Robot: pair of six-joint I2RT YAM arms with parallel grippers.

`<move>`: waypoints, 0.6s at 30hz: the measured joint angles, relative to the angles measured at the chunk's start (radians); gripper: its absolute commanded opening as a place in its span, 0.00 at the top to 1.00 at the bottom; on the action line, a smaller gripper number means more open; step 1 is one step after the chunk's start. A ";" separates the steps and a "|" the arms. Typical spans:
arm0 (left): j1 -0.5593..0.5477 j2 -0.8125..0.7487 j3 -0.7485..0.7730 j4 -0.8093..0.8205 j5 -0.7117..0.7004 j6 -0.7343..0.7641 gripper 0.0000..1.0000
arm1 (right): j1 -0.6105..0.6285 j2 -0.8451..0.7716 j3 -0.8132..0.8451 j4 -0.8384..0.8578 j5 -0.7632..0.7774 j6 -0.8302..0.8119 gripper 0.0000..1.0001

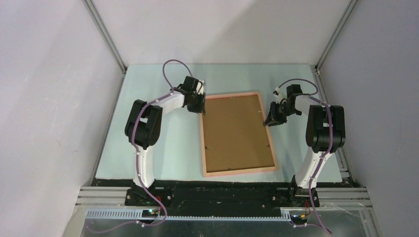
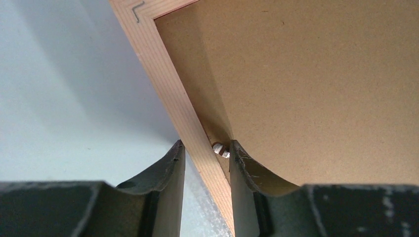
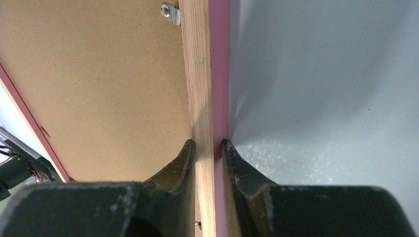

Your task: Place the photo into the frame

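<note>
The pink frame [image 1: 237, 134] lies back up on the table, with the brown backing board [image 1: 237, 131] in it. The photo is hidden. My left gripper [image 1: 199, 107] is at the frame's far left corner. In the left wrist view [image 2: 207, 145] its jaws are astride the left rail [image 2: 168, 84]. The rail crosses the narrow gap at a slant and touches both fingers, beside a small metal tab [image 2: 221, 149]. My right gripper [image 1: 273, 120] is shut on the right rail [image 3: 205, 89], one finger on the board side and one on the pink outer side [image 3: 208, 143].
A pale table mat [image 1: 163, 158] lies under the frame. Grey walls with metal posts [image 1: 106, 37] close in the left, right and back. A metal tab [image 3: 171, 12] sits on the frame's right rail. The arm bases [image 1: 143, 195] stand at the near edge.
</note>
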State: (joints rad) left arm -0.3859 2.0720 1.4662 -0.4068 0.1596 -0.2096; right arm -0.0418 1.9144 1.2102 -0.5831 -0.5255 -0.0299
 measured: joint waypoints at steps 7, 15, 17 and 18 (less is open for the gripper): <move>0.000 -0.015 -0.024 0.009 0.001 0.000 0.86 | 0.000 0.000 -0.001 -0.005 -0.003 0.000 1.00; 0.000 -0.019 -0.029 0.010 -0.003 0.000 0.63 | 0.000 0.000 -0.002 -0.005 -0.005 -0.001 1.00; 0.000 -0.019 -0.029 0.010 -0.004 0.000 0.60 | 0.000 0.000 -0.002 -0.005 -0.005 -0.001 1.00; 0.000 -0.019 -0.029 0.010 -0.005 0.000 0.58 | 0.000 0.000 -0.002 -0.005 -0.005 -0.001 1.00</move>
State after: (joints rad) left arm -0.3859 2.0529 1.4372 -0.3973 0.1551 -0.2096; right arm -0.0414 1.9144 1.2083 -0.5880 -0.5308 -0.0311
